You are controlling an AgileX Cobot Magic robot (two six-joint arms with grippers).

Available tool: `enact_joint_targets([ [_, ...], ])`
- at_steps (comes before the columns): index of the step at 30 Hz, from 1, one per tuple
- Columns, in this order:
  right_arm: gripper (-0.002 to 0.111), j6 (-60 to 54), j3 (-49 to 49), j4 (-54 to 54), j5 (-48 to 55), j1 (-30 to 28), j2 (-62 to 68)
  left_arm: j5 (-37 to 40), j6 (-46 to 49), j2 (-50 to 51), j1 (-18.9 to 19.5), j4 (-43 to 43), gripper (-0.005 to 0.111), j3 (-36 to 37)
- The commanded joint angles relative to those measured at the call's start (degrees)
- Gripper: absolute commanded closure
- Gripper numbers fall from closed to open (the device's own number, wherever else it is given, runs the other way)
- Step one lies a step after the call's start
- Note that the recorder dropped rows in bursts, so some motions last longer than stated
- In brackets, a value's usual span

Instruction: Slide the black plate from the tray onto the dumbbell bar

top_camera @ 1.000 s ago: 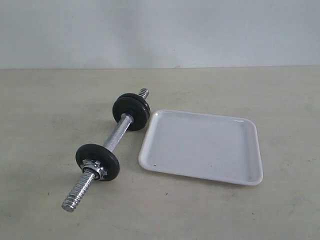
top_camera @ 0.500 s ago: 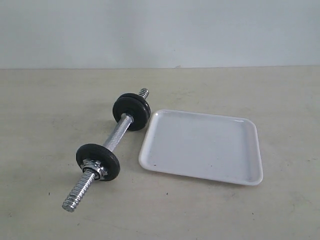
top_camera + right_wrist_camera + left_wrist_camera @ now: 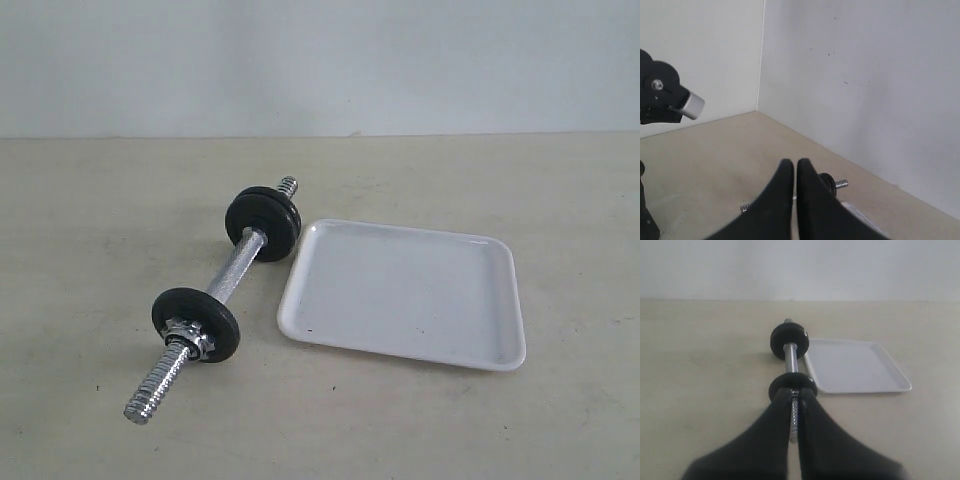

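Observation:
The dumbbell bar (image 3: pixel 232 267) lies slanted on the table, left of the white tray (image 3: pixel 405 295). Its far end carries what looks like two black plates (image 3: pixel 262 223) stacked together. A third black plate (image 3: pixel 195 324) sits near the front end behind a silver nut collar (image 3: pixel 190 338). No disc lies in the tray. Neither gripper shows in the exterior view. In the left wrist view my left gripper (image 3: pixel 796 392) is shut and empty, lined up with the bar (image 3: pixel 790 360) but well back from it. My right gripper (image 3: pixel 794 163) is shut and empty, high over the table.
A pale wall runs along the table's back edge and meets a side wall in a corner (image 3: pixel 760 75). Part of the other arm (image 3: pixel 660 95) hangs at the edge of the right wrist view. Bare tabletop (image 3: pixel 480 420) surrounds the tray and the bar.

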Motion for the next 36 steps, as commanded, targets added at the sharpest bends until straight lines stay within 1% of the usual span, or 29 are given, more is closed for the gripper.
enact_joint_targets([
  [1, 0.108, -0.9, 5.2, -0.6, -0.2, -0.1, -2.5, -0.3, 0.5, -0.3, 0.1, 0.2, 0.102, 3.3],
  [4, 0.108, -2.0, 8.2, -0.6, -0.2, -0.1, -3.0, -3.4, 0.1, -0.3, 0.1, 0.0, 0.102, 3.8],
  [9, 0.108, -5.1, 13.9, -0.6, -11.3, -0.1, -3.1, -10.6, -2.2, -0.3, 0.1, -0.2, 0.102, 5.5],
  [13, 0.108, -7.5, 20.1, -0.5, -18.9, -0.1, -3.1, -17.3, -4.6, -0.3, 0.1, -1.0, 0.102, 8.5],
  [19, 0.108, -11.0, 32.9, 2.2, -32.4, -0.1, -3.1, -35.4, -9.4, -0.3, 0.1, -1.5, 0.102, 17.0],
  [22, 0.108, -14.3, 38.6, 5.6, -38.0, -0.1, -3.1, -41.7, -10.7, -0.3, 0.1, -1.5, 0.102, 21.4],
  [24, 0.108, -16.3, 42.2, 7.5, -41.6, -0.1, -3.1, -43.9, -10.7, -0.3, 0.1, -1.5, 0.102, 24.1],
  [29, 0.108, -17.1, 49.2, 10.0, -48.0, -0.1, -3.1, -44.5, -10.7, -0.3, 0.1, -1.5, 0.102, 28.8],
  [33, 0.108, -17.1, 53.7, 11.4, -51.4, -0.1, -3.1, -47.1, -10.9, -0.3, 0.3, -1.5, 0.102, 30.9],
  [36, 0.108, -17.1, 56.8, 11.4, -53.9, -0.1, -3.1, -47.5, -11.0, -0.3, 1.3, -1.5, 0.102, 31.6],
])
